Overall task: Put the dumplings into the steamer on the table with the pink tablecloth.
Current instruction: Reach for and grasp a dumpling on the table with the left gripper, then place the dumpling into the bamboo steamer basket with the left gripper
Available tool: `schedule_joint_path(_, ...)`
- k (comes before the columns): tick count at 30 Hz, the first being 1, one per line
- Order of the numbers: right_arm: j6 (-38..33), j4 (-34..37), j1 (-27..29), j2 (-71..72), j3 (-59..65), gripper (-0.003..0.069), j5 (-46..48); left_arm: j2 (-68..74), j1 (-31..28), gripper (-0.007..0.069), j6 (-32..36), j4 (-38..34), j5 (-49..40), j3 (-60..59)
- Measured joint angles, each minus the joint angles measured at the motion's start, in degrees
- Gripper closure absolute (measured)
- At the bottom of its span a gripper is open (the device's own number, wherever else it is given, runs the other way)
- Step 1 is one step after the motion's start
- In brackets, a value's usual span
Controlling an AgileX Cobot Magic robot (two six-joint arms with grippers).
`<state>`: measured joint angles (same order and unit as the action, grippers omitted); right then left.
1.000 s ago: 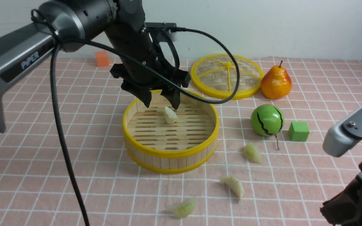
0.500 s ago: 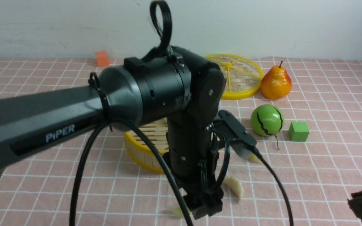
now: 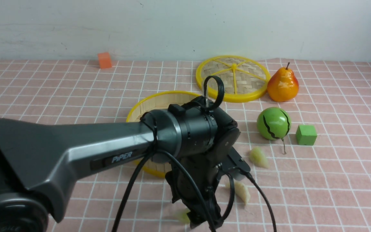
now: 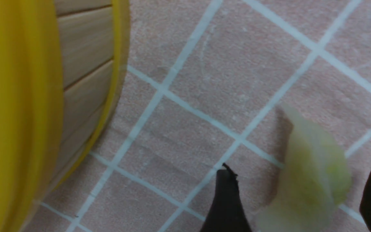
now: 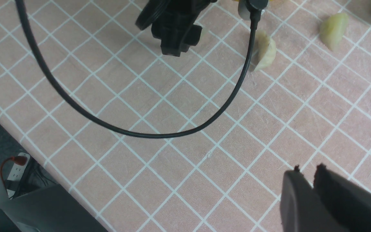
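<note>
Straddling the nearest dumpling (image 4: 311,180) on the pink tablecloth (image 4: 204,80), the left gripper (image 4: 299,174) holds its jaws apart; the dumpling's long axis runs along the fingers (image 4: 225,199), tapered tip pointing away from the wrist, near the steamer (image 4: 85,80). In the front view the left arm (image 3: 76,154) hides most of that dumpling and the steamer's floor, while a second dumpling (image 3: 242,191) and a third dumpling (image 3: 259,157) lie loose on the cloth before the melon ball (image 3: 274,123). Only the right wrist view shows the right gripper (image 5: 308,169) clearly, its jaws almost together on nothing.

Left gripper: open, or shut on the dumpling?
Open. In the left wrist view the left gripper straddles the dumpling lying on the cloth, jaws wide apart, with a gap beside one finger.
</note>
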<state>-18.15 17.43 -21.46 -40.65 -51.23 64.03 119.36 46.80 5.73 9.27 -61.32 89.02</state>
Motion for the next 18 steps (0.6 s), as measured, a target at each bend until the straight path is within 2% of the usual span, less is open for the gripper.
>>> schedule_joint_path(2,0.0,0.0,0.0,0.0,0.0,0.0573,0.0,0.4,0.0,0.0162,-1.7,0.8,0.1,0.0)
schedule_joint_path(6,0.0,0.0,0.0,0.0,0.0,0.057,0.0,0.7,0.0,0.0364,-4.6,0.8,0.1,0.0)
schedule_joint_path(7,0.0,0.0,0.0,0.0,0.0,0.0569,0.0,0.7,0.0,0.0376,-4.6,0.8,0.1,0.0)
schedule_joint_path(8,0.0,0.0,0.0,0.0,0.0,0.0568,0.0,0.7,0.0,0.0431,-4.8,0.3,0.1,0.0)
schedule_joint_path(14,0.0,0.0,0.0,0.0,0.0,0.0562,0.0,-2.0,0.0,0.0429,-5.2,-1.9,-1.0,0.2)
schedule_joint_path(18,0.0,0.0,0.0,0.0,0.0,0.0561,-0.1,-6.8,-0.4,0.0429,-6.1,-2.3,-3.1,5.0)
